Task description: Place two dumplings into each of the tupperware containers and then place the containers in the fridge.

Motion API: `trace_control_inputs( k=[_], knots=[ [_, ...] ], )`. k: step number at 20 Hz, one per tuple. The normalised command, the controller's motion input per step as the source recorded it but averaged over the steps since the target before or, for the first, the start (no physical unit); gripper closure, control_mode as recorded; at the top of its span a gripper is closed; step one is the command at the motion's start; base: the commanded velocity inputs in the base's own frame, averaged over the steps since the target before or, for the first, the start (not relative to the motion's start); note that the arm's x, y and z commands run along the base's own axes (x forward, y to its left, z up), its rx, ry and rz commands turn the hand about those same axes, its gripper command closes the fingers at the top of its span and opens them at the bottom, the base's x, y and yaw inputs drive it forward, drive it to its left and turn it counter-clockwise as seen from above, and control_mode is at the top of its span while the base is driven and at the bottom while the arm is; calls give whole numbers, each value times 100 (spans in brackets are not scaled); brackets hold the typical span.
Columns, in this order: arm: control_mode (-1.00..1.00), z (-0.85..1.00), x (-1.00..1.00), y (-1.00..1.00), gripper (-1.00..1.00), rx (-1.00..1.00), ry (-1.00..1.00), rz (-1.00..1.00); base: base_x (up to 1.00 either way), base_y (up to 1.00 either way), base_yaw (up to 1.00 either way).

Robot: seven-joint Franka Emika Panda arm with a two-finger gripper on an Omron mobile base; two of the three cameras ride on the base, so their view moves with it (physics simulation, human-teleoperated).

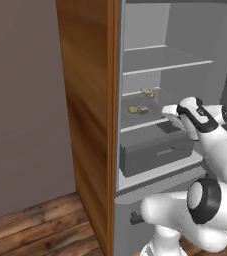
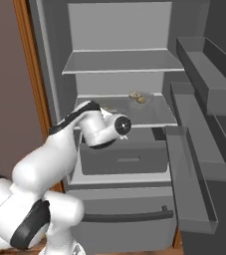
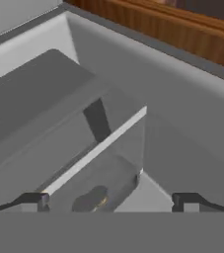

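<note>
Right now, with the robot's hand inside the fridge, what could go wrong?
The open gripper sits close above the near tupperware container and its dumplings; pulling back carelessly might snag the rim and drag it off the shelf. The forearm is close to the drawer, so a low swing might bump it.

This is a rendered home kitchen. A tall grey fridge stands open, its pale interior fitted with thin shelves and a grey drawer, and its open door carries deep storage bins. A wood-panelled side encloses the appliance like built-in cabinetry. Beside it runs a plain mauve-grey wall, and wooden plank flooring lies below. Small bits of food sit on a middle shelf.
</note>
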Motion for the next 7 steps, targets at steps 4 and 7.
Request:
trace_control_inputs(
  k=[4, 7],
  knots=[
    [-100, -100, -100, 2, -100, -87, 10, 0, 0, 0, 0],
    [-100, -100, -100, 22, -100, -83, 8, 0, 0, 0, 0]
  ],
)
